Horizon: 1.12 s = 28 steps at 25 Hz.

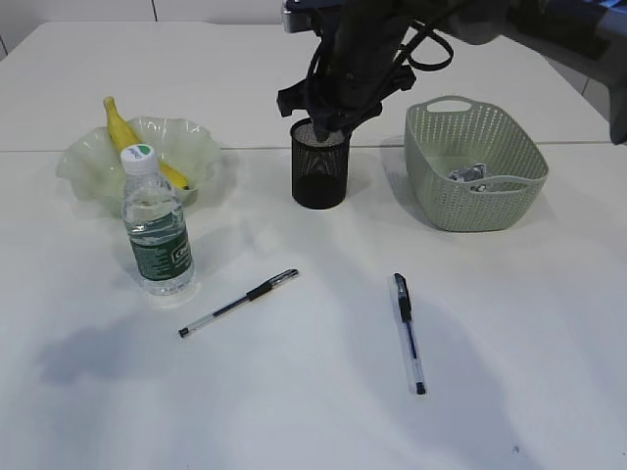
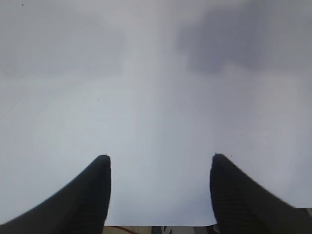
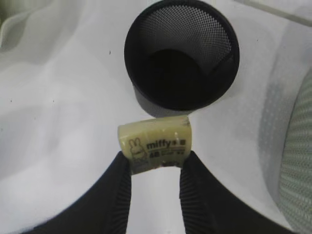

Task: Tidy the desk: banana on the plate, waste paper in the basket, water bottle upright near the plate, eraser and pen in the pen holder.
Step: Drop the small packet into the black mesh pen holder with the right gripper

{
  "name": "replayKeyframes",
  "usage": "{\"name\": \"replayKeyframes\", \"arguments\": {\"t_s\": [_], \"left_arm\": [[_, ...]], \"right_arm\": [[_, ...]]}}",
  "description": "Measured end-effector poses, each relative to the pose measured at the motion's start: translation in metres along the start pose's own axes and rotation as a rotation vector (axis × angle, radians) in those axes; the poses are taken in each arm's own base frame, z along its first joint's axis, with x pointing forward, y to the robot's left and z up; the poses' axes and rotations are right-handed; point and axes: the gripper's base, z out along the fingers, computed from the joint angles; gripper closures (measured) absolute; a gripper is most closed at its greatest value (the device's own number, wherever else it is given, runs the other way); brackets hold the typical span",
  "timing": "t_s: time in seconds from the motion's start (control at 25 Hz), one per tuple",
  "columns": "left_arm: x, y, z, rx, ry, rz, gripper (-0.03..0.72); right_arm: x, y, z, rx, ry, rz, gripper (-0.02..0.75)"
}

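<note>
Two pens (image 1: 238,303) lay on the surface (image 1: 313,392). The right tool (image 3: 155,163) gripped the eraser (image 3: 155,141) just short of the holder (image 3: 181,53), its left tool (image 2: 158,192) hung spread and empty. Next, I judged: move forward over the mouth, then release.

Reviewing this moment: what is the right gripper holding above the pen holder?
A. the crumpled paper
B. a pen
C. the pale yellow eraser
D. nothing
C: in the right wrist view the right gripper is shut on the eraser, just short of the open pen holder; both pens lie on the desk.
</note>
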Motion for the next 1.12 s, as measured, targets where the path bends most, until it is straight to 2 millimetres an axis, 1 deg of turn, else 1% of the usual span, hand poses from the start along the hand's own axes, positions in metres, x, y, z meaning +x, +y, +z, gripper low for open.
{"name": "replayKeyframes", "arguments": {"t_s": [0.24, 0.28, 0.4, 0.6, 0.72, 0.84, 1.12], "left_arm": [[0.000, 0.000, 0.000, 0.001, -0.002, 0.000, 0.240], [0.000, 0.000, 0.000, 0.001, -0.002, 0.000, 0.225], [-0.001, 0.000, 0.000, 0.002, -0.007, 0.000, 0.237], [-0.001, 0.000, 0.000, 0.005, -0.011, -0.001, 0.239], [-0.001, 0.000, 0.000, 0.005, -0.011, -0.001, 0.239], [-0.001, 0.000, 0.000, 0.005, -0.011, -0.001, 0.239], [-0.001, 0.000, 0.000, 0.005, -0.011, -0.001, 0.239]], "right_arm": [[-0.008, -0.007, 0.000, 0.036, -0.084, -0.015, 0.517], [-0.009, -0.008, 0.000, 0.037, -0.095, -0.014, 0.517], [-0.012, -0.011, 0.001, 0.039, -0.123, -0.013, 0.517], [-0.009, -0.016, 0.017, 0.048, -0.108, -0.009, 0.517], [-0.007, -0.014, 0.026, 0.042, -0.094, -0.008, 0.517], [-0.007, -0.014, 0.029, 0.037, -0.103, -0.007, 0.517], [-0.011, -0.013, 0.028, 0.026, -0.152, -0.005, 0.517]]}}
